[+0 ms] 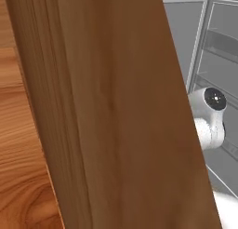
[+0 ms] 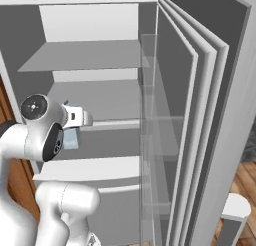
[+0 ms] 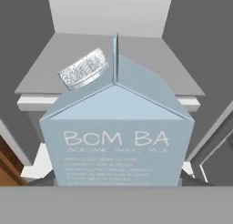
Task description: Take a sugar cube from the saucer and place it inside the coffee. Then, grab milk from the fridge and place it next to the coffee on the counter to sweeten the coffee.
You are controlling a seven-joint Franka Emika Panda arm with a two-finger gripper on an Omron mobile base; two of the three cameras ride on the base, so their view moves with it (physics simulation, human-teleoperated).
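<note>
From the left base view a broad wooden panel (image 1: 107,111) stands close across most of what I see, with a strip of the open fridge (image 1: 218,51) and one white joint of my arm (image 1: 211,116) past its right edge. From the right base view my arm (image 2: 42,135) reaches into the fridge (image 2: 100,55), whose door (image 2: 210,115) stands swung open on the right, and a pale blue corner of the milk (image 2: 71,139) peeks out just beside my wrist, above a pale shelf (image 2: 90,167). In the hand view the milk (image 3: 117,127) sits right before me (gabled top, silvery cap (image 3: 84,68) on its left slope, "BOM BA" on its face) over the shelf (image 3: 109,54) behind it, and I cannot tell whether my claw is clenched on it or released.
</note>
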